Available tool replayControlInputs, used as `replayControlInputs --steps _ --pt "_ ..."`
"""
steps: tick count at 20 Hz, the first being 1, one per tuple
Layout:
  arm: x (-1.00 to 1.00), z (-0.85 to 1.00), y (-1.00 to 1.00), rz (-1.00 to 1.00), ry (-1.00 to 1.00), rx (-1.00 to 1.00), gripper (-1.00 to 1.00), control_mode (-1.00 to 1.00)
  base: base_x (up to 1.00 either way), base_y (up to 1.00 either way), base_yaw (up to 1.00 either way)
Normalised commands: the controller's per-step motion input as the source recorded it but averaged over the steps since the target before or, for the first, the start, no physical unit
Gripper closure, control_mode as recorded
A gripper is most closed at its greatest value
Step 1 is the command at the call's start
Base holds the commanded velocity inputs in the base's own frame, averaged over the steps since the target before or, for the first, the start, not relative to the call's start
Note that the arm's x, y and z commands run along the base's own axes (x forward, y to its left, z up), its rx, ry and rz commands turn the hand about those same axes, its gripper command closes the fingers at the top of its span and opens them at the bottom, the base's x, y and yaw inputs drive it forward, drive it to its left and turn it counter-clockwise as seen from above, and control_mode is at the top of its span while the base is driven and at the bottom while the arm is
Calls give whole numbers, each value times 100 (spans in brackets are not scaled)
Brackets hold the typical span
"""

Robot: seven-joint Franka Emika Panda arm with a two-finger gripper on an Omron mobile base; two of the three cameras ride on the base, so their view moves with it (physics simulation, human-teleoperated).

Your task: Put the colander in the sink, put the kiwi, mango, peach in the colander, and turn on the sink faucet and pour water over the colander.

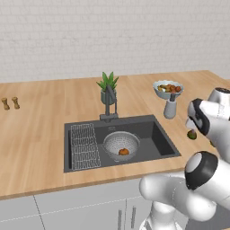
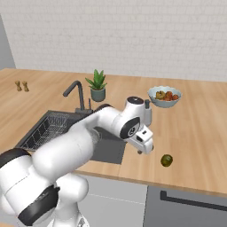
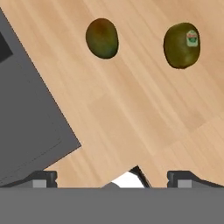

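The grey colander [image 1: 121,143] stands in the dark sink [image 1: 152,134] with the orange-red peach [image 1: 123,152] inside it. The sink faucet [image 1: 109,105] rises behind the basin, and no water runs from it. Two greenish fruits lie on the counter right of the sink: one with a reddish blush [image 3: 102,38] and one with a small sticker [image 3: 182,45]. I cannot tell which is the kiwi and which the mango. My gripper [image 3: 112,178] hangs open above the counter at the sink's front right corner, short of both fruits, with nothing between its fingers. One of them [image 2: 166,160] lies just right of the gripper [image 2: 140,152].
A pale blue fruit bowl [image 1: 168,88] and a small grey bottle [image 1: 170,109] stand behind the fruits. A potted plant [image 1: 108,87] is behind the faucet. A wire rack [image 1: 84,146] fills the sink's left part. Two small shakers [image 1: 10,103] stand far left.
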Motion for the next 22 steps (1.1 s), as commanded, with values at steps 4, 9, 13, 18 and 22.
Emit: replayControlInputs --steps 4,9,13,18,22 --pt "39 -13 -8 0 0 0 -100 -100 0 0 0" --pt "40 -20 -19 0 0 0 -100 -100 0 0 0" --pt "38 -26 -21 0 0 0 -100 -100 0 0 0" --pt "35 -30 -15 0 0 0 -100 -100 0 0 0" --pt "32 -37 -17 0 0 0 -100 -100 0 0 0"
